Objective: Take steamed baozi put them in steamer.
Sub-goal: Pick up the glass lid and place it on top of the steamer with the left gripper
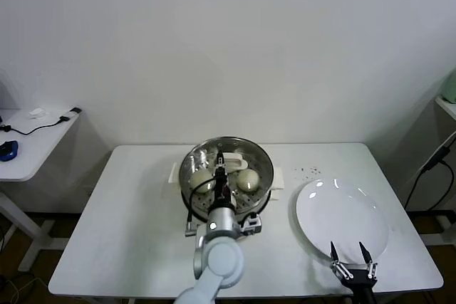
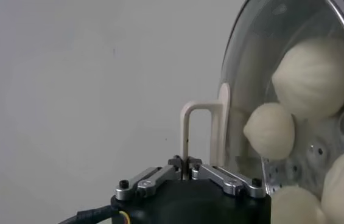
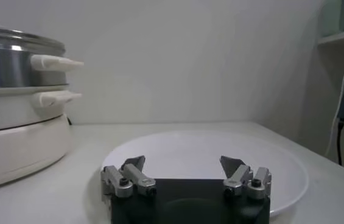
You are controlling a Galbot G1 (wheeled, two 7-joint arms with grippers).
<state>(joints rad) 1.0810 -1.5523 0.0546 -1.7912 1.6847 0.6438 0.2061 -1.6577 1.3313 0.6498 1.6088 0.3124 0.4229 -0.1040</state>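
The steamer [image 1: 226, 176] stands mid-table on its white base [image 3: 13, 140], and the round glass lid [image 2: 251, 79] lies over it. Several pale steamed baozi [image 2: 315, 76] show through the glass; two of these baozi [image 1: 247, 179] show in the head view. My left gripper [image 2: 187, 163] reaches over the pot [image 1: 221, 170] and is shut on the lid's white loop handle [image 2: 190, 122]. My right gripper [image 1: 351, 254] hangs open and empty at the near edge of the bare white plate [image 1: 342, 215], which is also in its wrist view [image 3: 190, 146].
Small dark specks [image 1: 308, 171] lie on the white table between steamer and plate. A side table [image 1: 28, 140] with a cable and a blue object stands at the far left. A shelf and hanging cable [image 1: 434, 161] are at the right.
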